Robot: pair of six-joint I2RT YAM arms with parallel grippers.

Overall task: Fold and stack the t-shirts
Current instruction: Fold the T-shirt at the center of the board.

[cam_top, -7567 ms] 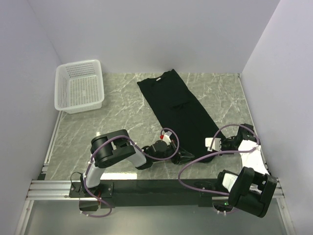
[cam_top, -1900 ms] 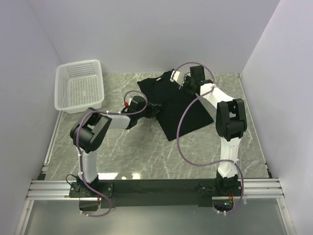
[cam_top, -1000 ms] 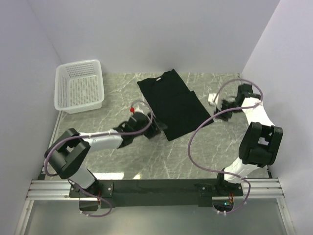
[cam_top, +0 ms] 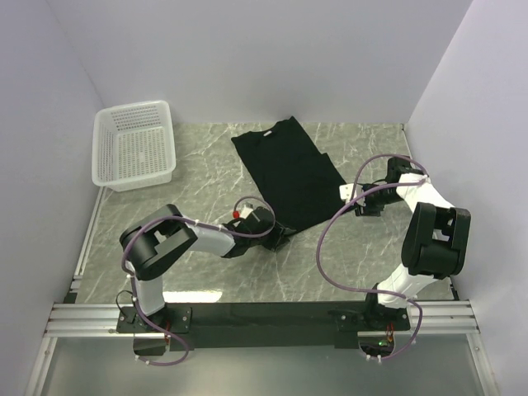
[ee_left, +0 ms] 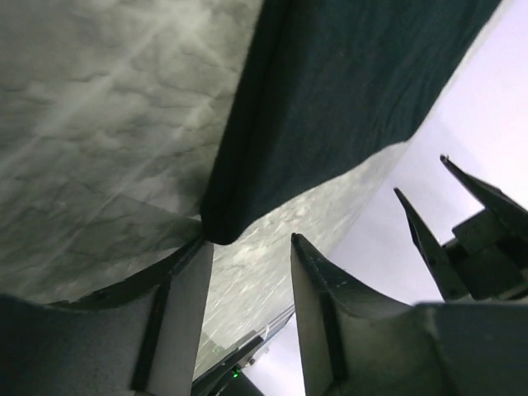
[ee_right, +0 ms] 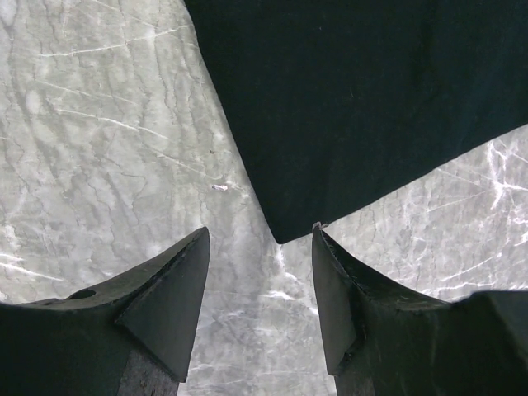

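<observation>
A white mesh basket [cam_top: 132, 147] stands well to the left of the shirt [cam_top: 289, 169], at the far left of the marble table [cam_top: 206, 276], with bare stone between basket and shirt.

The left gripper [ee_left: 249, 243] lies low at the shirt's near corner. Its arm reaches in from the left of the shirt. In the left wrist view its fingers [ee_left: 177, 305] stand moderately apart with bare table showing between them. The rounded corner of the cloth sits just at the tip of the left-hand finger. Whether the cloth touches that finger cannot be told, and nothing is pinched.

The shirt is black and folded into a short, broad shape. It lies flat and slantwise on the table, with its collar end toward the far left and its hem end toward the near right. No print shows on the side that faces up.

The right gripper [ee_right: 260, 233] is at the shirt's right hem corner and points back toward the cloth. In the right wrist view its fingers [ee_right: 169, 301] are parted about as much as the left ones. The pointed corner of the cloth lies on the table just ahead of the gap, nearer the right-hand finger. That corner is not clamped either.
</observation>
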